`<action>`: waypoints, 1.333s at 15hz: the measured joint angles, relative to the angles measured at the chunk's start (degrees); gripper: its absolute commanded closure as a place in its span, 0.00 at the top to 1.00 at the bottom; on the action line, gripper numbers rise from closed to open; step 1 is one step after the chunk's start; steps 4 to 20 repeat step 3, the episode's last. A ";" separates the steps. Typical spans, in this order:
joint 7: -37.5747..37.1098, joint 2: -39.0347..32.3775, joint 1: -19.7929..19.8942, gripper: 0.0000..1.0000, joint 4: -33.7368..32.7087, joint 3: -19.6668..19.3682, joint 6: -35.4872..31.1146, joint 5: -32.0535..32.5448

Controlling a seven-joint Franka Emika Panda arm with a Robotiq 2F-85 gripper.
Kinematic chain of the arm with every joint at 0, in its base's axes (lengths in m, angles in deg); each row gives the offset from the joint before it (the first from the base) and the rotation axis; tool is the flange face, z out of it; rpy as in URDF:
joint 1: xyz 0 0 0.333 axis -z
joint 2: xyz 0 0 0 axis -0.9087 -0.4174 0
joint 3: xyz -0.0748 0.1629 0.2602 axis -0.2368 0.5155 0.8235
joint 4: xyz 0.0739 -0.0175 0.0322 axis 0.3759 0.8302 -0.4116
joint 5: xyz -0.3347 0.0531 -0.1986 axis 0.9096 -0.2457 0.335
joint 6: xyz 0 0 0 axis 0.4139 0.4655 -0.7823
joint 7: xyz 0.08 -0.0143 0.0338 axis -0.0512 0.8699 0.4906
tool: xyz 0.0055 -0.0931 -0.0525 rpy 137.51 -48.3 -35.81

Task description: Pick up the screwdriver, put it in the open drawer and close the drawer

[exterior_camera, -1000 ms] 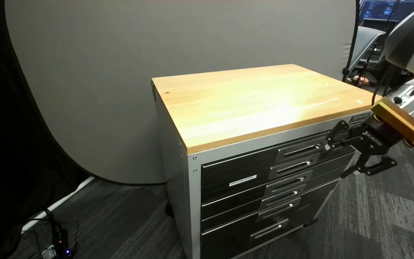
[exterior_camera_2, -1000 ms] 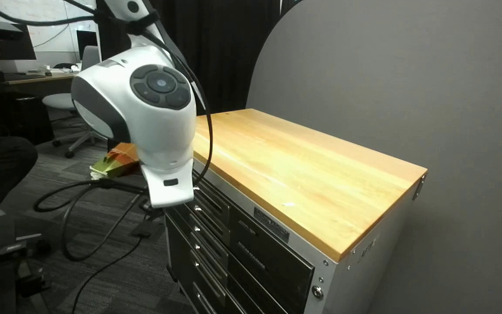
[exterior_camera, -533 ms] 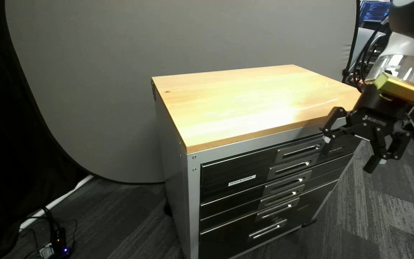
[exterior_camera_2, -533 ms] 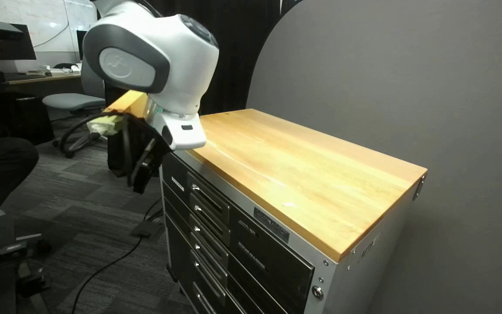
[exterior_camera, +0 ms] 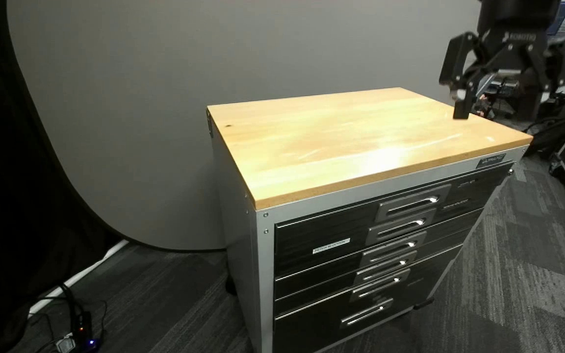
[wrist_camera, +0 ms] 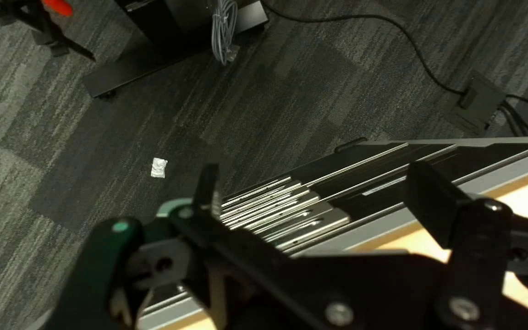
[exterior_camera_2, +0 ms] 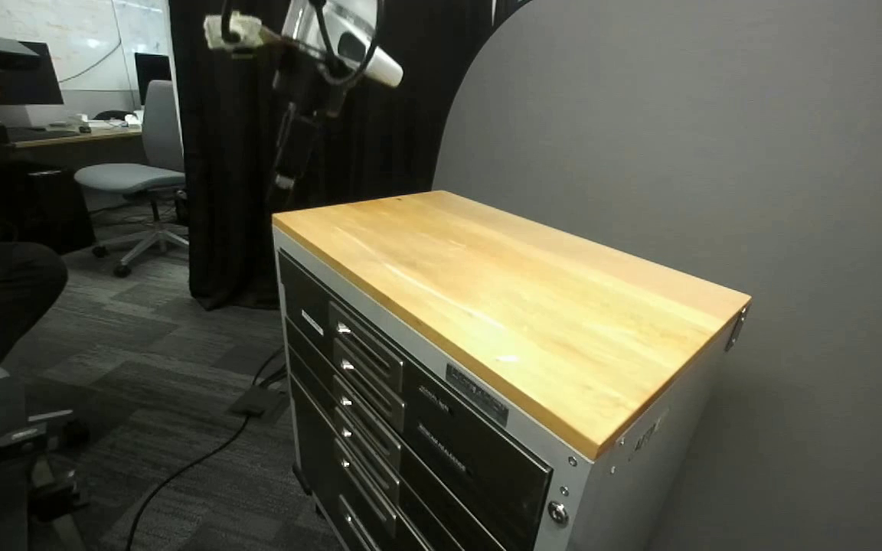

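Note:
The screwdriver does not show in any view; it is hidden or out of view. The uppermost drawer (exterior_camera: 412,201) has a grey plate with a silver bar handle and sits flush in the cabinet; it looks shut. It also shows in an exterior view (exterior_camera_2: 368,344) and in the wrist view (wrist_camera: 312,229). My black gripper (exterior_camera: 494,110) is raised above tabletop level near the cabinet's front, fingers pointing down, slightly blurred. It is open, with nothing between its fingers in the wrist view (wrist_camera: 312,183). It touches neither the cabinet nor the drawer. It shows dark against the curtain in an exterior view (exterior_camera_2: 288,172).
The cabinet's wooden top (exterior_camera: 341,142) has sharp edges and a few bright marks. Several dark lower drawers (exterior_camera: 321,289) are shut beneath. A grey backdrop (exterior_camera: 130,122) stands behind. A cable (exterior_camera_2: 188,467) runs over the carpet. A person's knee (exterior_camera_2: 4,298) shows at the side.
The arm has swung up from in front of the drawers to above tabletop level. The gripper has turned from slanting towards the drawers to pointing down. It stays open, and the drawers have not moved.

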 measured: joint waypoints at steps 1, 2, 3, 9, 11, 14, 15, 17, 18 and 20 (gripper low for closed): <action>-0.28 0.22 1.77 1.00 -3.35 1.98 4.00 0.30; -0.53 0.36 3.03 1.00 -6.09 3.19 6.98 0.32; -0.60 0.43 3.72 1.00 -7.82 3.73 8.59 0.33; -0.60 0.43 3.72 1.00 -7.82 3.73 8.59 0.33; -0.60 0.43 3.72 1.00 -7.82 3.73 8.59 0.33; -0.60 0.43 3.72 1.00 -7.82 3.73 8.59 0.33; -0.60 0.43 3.72 1.00 -7.82 3.73 8.59 0.33; -0.60 0.43 3.72 1.00 -7.82 3.73 8.59 0.33; -0.60 0.43 3.72 1.00 -7.82 3.73 8.59 0.33; -0.60 0.43 3.72 1.00 -7.82 3.73 8.59 0.33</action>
